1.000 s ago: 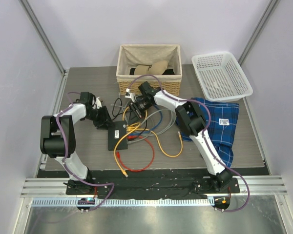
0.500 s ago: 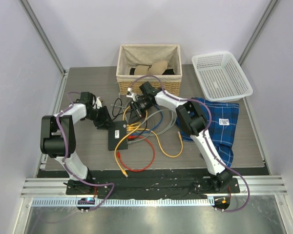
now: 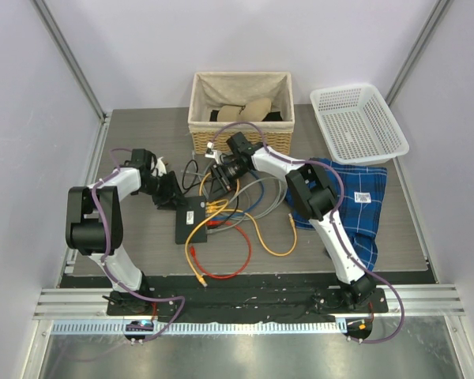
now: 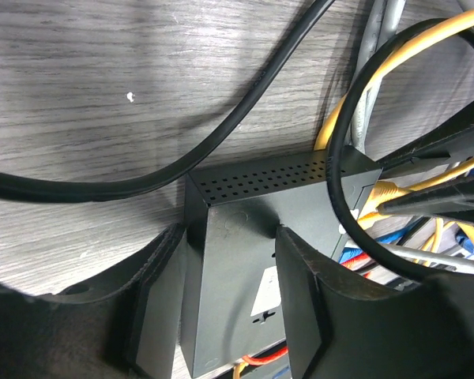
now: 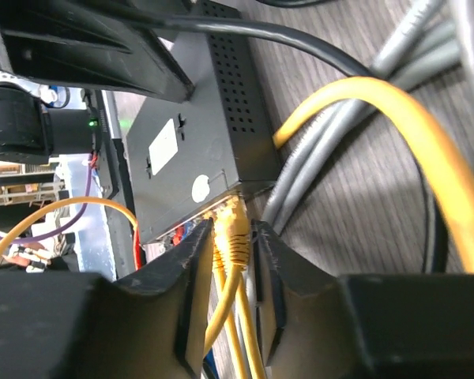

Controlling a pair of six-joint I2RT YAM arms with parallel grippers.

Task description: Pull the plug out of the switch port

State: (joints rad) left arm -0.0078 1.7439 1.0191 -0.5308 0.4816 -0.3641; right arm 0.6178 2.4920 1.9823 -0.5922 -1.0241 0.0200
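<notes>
The left arm lies low with its elbow out. The left gripper (image 4: 231, 237) angles down, jaws parted across the switch (image 4: 237, 284), which sits flat on the surface (image 4: 103, 95) between them. The right arm stretches far across. The right gripper (image 5: 233, 237) tips toward the socket edge, jaws opening around the yellow plug (image 5: 231, 213), which is seated in the switch just ahead of them. Since a second ago, both arms and the switch have barely shifted.

switch (image 3: 191, 219): on the counter (image 3: 134, 237), cables (image 3: 253, 201) to its right
left hand (image 4: 233, 272): astride the switch
right hand (image 5: 231, 260): astride the plug (image 5: 234, 223)
basket (image 3: 241, 138): behind the switch
</notes>
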